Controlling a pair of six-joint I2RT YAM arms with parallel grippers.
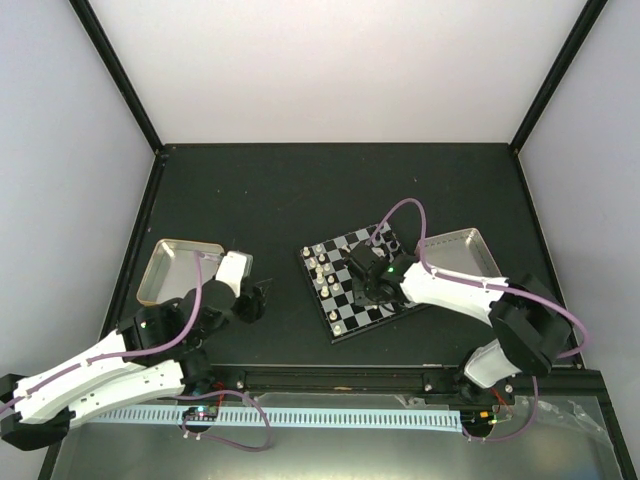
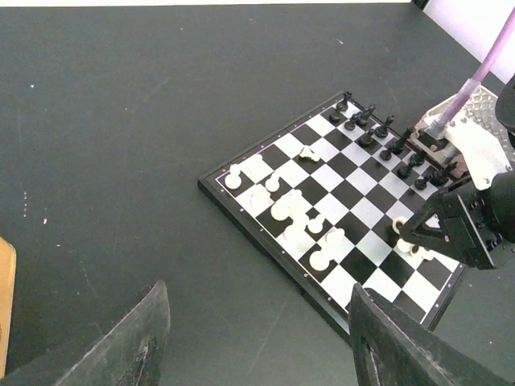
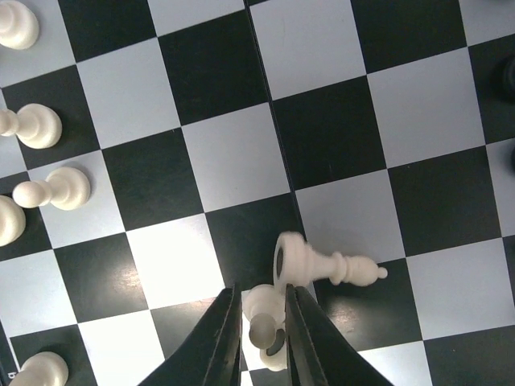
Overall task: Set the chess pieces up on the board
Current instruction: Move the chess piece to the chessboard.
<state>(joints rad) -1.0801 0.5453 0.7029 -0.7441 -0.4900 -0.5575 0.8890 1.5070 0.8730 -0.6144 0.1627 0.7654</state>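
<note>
The board [image 1: 336, 326] lies tilted on the dark table, right of centre. White chess pieces [image 2: 294, 213] crowd its near-left side, and black ones [image 2: 378, 133] line the far edge. My right gripper [image 3: 263, 289] hangs low over the board [image 3: 233, 161], its fingers closed on a white pawn [image 3: 261, 322]. A white bishop-like piece [image 3: 322, 261] lies toppled just beyond the fingertips. In the top view the right gripper [image 1: 358, 268] is over the board's middle. My left gripper [image 2: 257, 286] stands open over bare table left of the board [image 2: 354, 181], holding nothing.
A metal tray [image 1: 175, 265] sits at the left beside the left arm. Another metal tray [image 1: 455, 250] sits right of the board, behind the right arm. Several white pawns [image 3: 56, 189] stand along the left of the right wrist view.
</note>
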